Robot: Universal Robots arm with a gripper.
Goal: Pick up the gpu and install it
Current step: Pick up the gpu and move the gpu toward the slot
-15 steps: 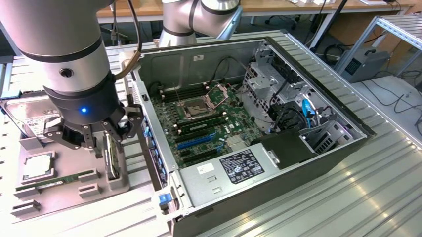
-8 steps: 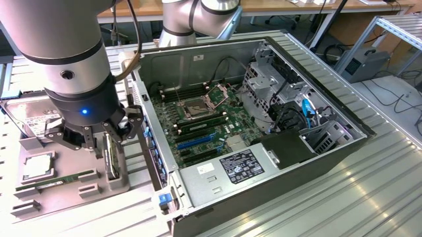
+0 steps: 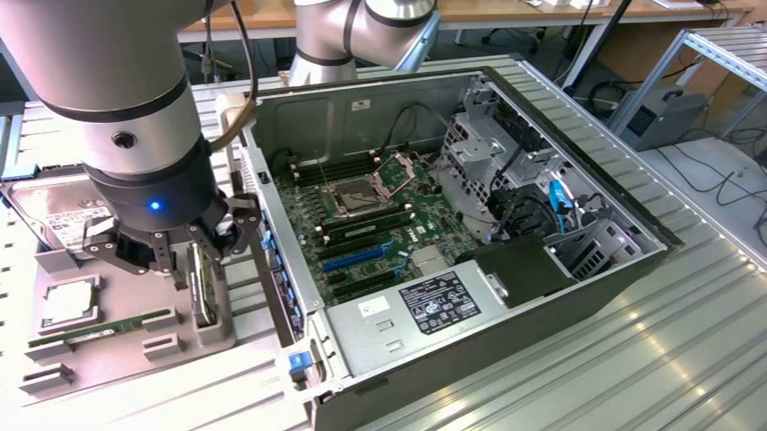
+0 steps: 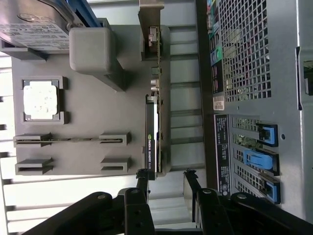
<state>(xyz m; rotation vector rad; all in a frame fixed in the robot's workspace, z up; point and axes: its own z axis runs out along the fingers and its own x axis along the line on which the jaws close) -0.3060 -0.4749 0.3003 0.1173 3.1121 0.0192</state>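
The gpu (image 3: 204, 292) stands on its long edge in a slot of the grey parts holder (image 3: 126, 359), just outside the open computer case (image 3: 504, 296) on the exterior view's left. In the wrist view the gpu (image 4: 151, 139) shows as a thin dark card seen edge-on, with a green label and a silver bracket at its far end. My gripper (image 3: 189, 260) hangs directly over the card, open and holding nothing. In the wrist view the gripper (image 4: 166, 178) has one black fingertip (image 4: 142, 180) in line with the card's near end and the other off to the case side.
On the holder (image 4: 88, 122) lie a hard drive (image 3: 60, 215), a CPU (image 4: 41, 100) and a narrow RAM stick (image 4: 68, 139). The case's rear wall with blue latches (image 4: 259, 161) runs close beside the card. The motherboard (image 3: 372, 215) lies exposed inside.
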